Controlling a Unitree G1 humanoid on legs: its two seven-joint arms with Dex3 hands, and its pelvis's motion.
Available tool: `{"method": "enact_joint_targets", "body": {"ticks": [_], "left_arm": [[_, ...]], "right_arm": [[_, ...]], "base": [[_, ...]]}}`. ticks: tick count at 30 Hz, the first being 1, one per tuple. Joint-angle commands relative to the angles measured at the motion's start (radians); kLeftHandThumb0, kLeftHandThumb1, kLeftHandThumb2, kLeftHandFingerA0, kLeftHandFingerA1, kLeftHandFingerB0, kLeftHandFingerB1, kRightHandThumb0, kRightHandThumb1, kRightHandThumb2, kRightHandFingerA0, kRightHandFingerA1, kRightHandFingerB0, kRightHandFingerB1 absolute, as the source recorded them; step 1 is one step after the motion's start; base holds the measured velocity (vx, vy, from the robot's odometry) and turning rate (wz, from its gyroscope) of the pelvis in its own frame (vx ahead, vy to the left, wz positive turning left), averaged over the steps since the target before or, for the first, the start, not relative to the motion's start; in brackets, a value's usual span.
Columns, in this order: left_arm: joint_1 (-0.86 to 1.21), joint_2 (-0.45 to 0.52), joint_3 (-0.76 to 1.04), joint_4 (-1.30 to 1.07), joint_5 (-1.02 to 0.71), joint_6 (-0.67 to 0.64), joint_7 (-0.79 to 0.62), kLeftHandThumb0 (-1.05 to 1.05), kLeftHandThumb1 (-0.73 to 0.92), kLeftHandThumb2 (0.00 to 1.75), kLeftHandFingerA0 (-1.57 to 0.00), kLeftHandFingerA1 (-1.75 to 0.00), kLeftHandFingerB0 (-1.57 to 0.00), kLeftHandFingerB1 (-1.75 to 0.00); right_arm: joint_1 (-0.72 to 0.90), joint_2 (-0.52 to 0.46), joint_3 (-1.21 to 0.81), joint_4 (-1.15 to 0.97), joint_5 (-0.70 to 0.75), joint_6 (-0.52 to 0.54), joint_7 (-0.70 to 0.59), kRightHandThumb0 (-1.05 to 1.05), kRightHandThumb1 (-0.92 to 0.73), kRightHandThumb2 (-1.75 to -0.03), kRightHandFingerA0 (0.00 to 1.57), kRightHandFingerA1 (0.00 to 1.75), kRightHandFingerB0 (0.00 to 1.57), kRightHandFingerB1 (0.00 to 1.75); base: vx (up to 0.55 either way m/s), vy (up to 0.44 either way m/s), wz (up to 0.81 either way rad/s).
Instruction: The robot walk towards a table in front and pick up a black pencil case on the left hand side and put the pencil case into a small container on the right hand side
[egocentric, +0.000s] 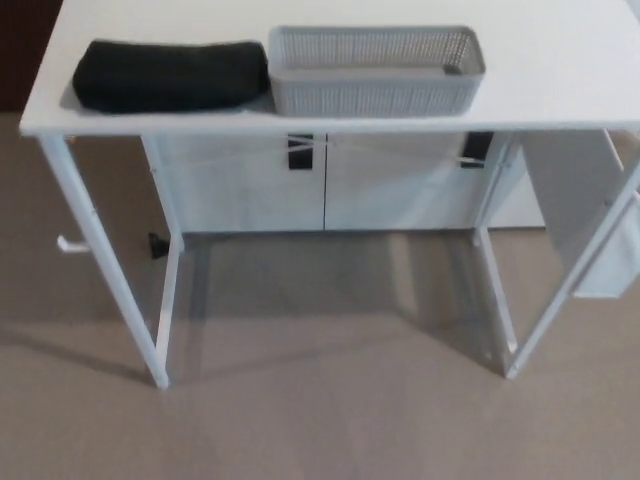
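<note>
A black pencil case (170, 74) lies flat on the left part of a white table (560, 80), close to its front edge. Right beside it, touching or nearly touching its right end, stands a small grey mesh container (376, 68), long and shallow, with a small dark thing showing inside at its right end. Neither of my hands shows in the head view.
The table stands on thin white legs (105, 270) over a beige floor. White cabinets with black handles (300, 152) sit behind and under it. A white panel (585, 225) hangs at the table's right end.
</note>
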Motion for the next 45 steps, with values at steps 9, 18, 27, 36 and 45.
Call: {"method": "enact_joint_targets", "body": {"ticks": [9, 18, 27, 36, 45], "left_arm": [[0.001, 0.020, -0.019, -0.008, 0.031, -0.023, 0.023, -0.28, 0.55, 0.57, -0.47, -0.41, -0.35, -0.33], [-0.026, 0.025, -0.025, 0.019, 0.031, -0.049, 0.007, -0.27, 0.56, 0.57, -0.47, -0.43, -0.36, -0.34], [-0.050, 0.027, -0.025, 0.037, 0.022, -0.032, -0.011, -0.21, 0.59, 0.58, -0.48, -0.44, -0.35, -0.34], [-0.058, 0.035, -0.044, 0.038, 0.042, -0.041, 0.005, -0.23, 0.59, 0.58, -0.49, -0.43, -0.37, -0.34], [-0.081, 0.026, -0.037, 0.055, 0.034, -0.038, -0.002, -0.21, 0.60, 0.58, -0.50, -0.48, -0.40, -0.35]], "right_arm": [[-0.016, -0.016, 0.003, 0.041, -0.005, -0.023, -0.016, -0.28, -0.63, -0.58, 0.59, 0.47, 0.37, 0.37], [-0.032, -0.021, 0.008, 0.046, -0.005, -0.026, -0.023, -0.34, -0.56, -0.72, 0.56, 0.56, 0.33, 0.45], [-0.014, -0.018, 0.010, -0.005, -0.006, 0.007, -0.026, -0.36, -0.57, -0.73, 0.55, 0.56, 0.34, 0.45], [-0.034, -0.017, 0.004, 0.038, -0.004, -0.018, -0.023, -0.27, -0.68, -0.61, 0.59, 0.50, 0.38, 0.38], [-0.051, -0.020, 0.001, 0.047, -0.003, -0.014, -0.023, -0.33, -0.58, -0.71, 0.54, 0.55, 0.35, 0.44]], "base": [[0.23, -0.127, -0.03], [0.12, 0.056, 0.08], [0.11, -0.002, 0.07], [0.09, -0.123, 0.08], [0.12, 0.144, -0.14]]}}
